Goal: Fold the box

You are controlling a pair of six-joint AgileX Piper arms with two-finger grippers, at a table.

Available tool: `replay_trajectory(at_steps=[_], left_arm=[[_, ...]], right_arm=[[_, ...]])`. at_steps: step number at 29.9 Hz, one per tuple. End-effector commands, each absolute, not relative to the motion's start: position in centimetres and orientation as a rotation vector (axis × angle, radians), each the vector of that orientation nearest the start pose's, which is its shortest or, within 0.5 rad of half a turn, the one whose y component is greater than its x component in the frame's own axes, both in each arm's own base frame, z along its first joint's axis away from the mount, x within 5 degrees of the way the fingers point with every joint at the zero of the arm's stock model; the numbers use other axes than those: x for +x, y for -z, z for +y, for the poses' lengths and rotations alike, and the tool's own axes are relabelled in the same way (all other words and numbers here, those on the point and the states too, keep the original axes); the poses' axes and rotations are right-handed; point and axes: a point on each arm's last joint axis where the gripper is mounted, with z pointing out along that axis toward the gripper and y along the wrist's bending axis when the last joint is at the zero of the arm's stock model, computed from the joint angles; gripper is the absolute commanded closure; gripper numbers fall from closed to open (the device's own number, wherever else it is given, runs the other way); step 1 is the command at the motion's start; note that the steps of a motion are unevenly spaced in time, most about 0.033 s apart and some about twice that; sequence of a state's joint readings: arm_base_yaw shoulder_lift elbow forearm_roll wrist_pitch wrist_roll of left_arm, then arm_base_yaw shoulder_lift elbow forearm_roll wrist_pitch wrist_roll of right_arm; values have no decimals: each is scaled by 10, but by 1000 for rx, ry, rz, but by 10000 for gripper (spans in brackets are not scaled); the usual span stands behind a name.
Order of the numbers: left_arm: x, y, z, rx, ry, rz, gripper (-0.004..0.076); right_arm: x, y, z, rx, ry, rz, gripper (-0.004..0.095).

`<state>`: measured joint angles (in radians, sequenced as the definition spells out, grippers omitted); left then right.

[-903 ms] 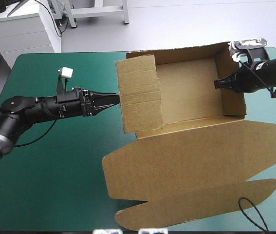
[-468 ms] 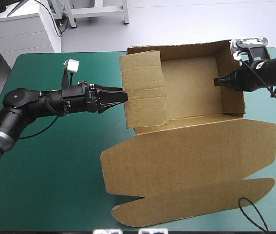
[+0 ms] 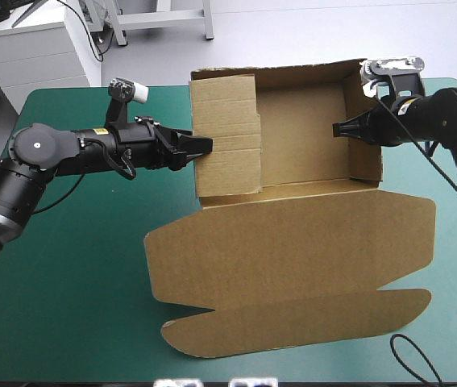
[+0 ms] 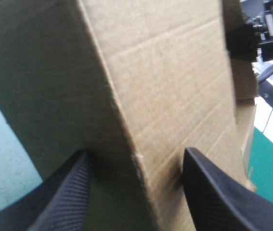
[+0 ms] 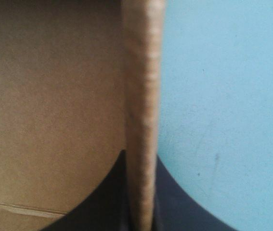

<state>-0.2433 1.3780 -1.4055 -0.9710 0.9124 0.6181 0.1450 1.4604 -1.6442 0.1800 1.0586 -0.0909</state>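
The brown cardboard box [image 3: 301, 145], lid [image 3: 292, 242] lying flat, is sitting further left on the teal-green bench [image 3: 75, 266] than just before. The left pincer [image 3: 200, 149], earlier less open, is standing spread astride the doubled left wall [image 3: 226, 137], likely readying a press; the right pincer [image 3: 341, 129] is clamping the right wall [image 3: 365, 161]. Whether that left wall is tucking home is hidden.

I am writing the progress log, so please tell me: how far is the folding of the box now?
Done: the box has its back wall and right wall raised. In hand: the right gripper is shut on the right wall; the left gripper has its jaws open around the raised left wall. Left, as it seems: tucking that wall down; the lid lies flat on the teal-green cover.
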Motion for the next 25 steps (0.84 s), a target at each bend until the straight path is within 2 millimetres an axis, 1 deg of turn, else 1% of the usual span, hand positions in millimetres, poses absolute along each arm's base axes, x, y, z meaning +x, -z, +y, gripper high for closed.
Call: replay_trajectory(at_steps=[1, 5, 9, 16, 21, 23, 25], left_arm=[[261, -448, -121, 501, 873, 1967, 311], [263, -454, -117, 477, 802, 1974, 311], [263, -458, -115, 456, 770, 1976, 311], [261, -458, -128, 480, 796, 1954, 311], [266, -452, -138, 471, 831, 1995, 311], [267, -449, -142, 484, 809, 2013, 311], [269, -448, -145, 499, 736, 2028, 311]], right_arm=[[292, -458, 61, -214, -316, 2209, 921], [292, -458, 61, -185, -328, 2207, 921], [295, -457, 61, -155, -341, 2205, 921], [299, -453, 63, -147, -361, 2215, 921], [302, -451, 62, -146, -349, 2223, 921], [304, -449, 63, -144, -348, 2235, 921], [305, -447, 66, -149, -350, 2239, 920]])
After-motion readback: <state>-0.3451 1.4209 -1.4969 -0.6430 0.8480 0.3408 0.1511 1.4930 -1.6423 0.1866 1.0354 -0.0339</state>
